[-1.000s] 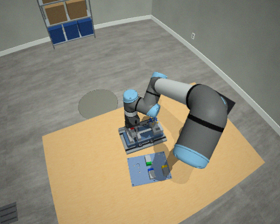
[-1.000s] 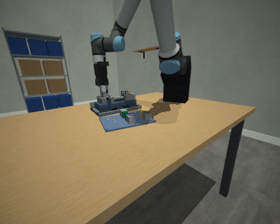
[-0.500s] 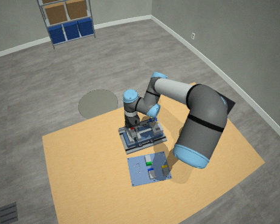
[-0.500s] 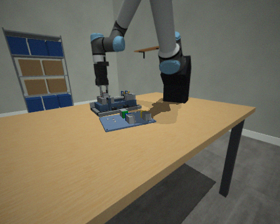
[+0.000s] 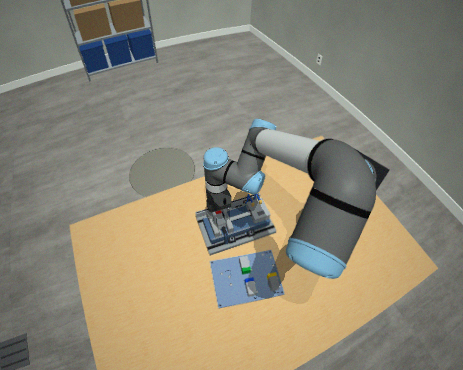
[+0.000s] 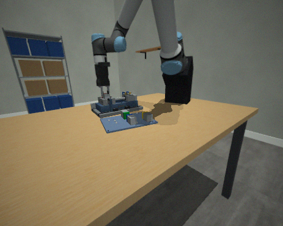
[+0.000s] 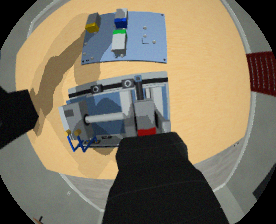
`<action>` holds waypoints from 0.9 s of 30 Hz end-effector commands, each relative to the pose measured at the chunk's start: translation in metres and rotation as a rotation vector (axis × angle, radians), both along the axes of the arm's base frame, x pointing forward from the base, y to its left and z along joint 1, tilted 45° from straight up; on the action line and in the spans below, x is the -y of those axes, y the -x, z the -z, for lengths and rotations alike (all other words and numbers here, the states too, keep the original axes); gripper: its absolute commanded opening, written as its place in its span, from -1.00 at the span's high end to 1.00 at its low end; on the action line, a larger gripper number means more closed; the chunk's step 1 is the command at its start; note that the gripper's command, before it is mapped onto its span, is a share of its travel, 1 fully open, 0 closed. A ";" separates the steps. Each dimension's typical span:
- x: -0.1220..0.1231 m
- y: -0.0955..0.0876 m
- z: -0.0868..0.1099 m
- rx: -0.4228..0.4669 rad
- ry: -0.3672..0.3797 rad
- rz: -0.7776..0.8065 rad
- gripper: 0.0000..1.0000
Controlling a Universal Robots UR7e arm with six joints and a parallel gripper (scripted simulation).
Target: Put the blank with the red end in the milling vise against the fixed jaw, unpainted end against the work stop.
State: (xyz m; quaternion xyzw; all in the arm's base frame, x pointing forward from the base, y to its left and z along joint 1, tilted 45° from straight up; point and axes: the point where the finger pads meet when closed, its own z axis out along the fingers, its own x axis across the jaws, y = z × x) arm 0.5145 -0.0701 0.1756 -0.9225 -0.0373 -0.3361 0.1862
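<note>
My gripper [image 5: 219,212] [image 6: 105,95] points down over the vise [image 5: 242,227] [image 6: 120,107] [image 7: 109,106], shut on the grey blank with the red end [image 6: 106,96] [image 7: 145,111]. The blank is over the jaw gap at the end away from the hoses. Its red end lies on my gripper's side in the wrist view, its unpainted end towards the work stop [image 7: 138,89]. My gripper's body hides the fingertips there. Whether the blank touches the bars, stop or fixed jaw cannot be told. Blue hoses [image 5: 253,198] [image 7: 81,145] are at the other end block.
The blue plate [image 5: 230,296] [image 6: 113,126] [image 7: 153,50] lies beside the vise. On it are a green-ended blank [image 5: 244,263] [image 6: 125,115] [image 7: 119,43], a blue-ended blank [image 5: 251,287] [image 6: 131,120] [image 7: 121,15] and a yellow-ended blank [image 5: 273,282] [image 6: 148,118] [image 7: 93,20], all apart.
</note>
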 end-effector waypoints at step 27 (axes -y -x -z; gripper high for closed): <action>-0.001 0.001 0.001 0.000 -0.002 0.000 1.00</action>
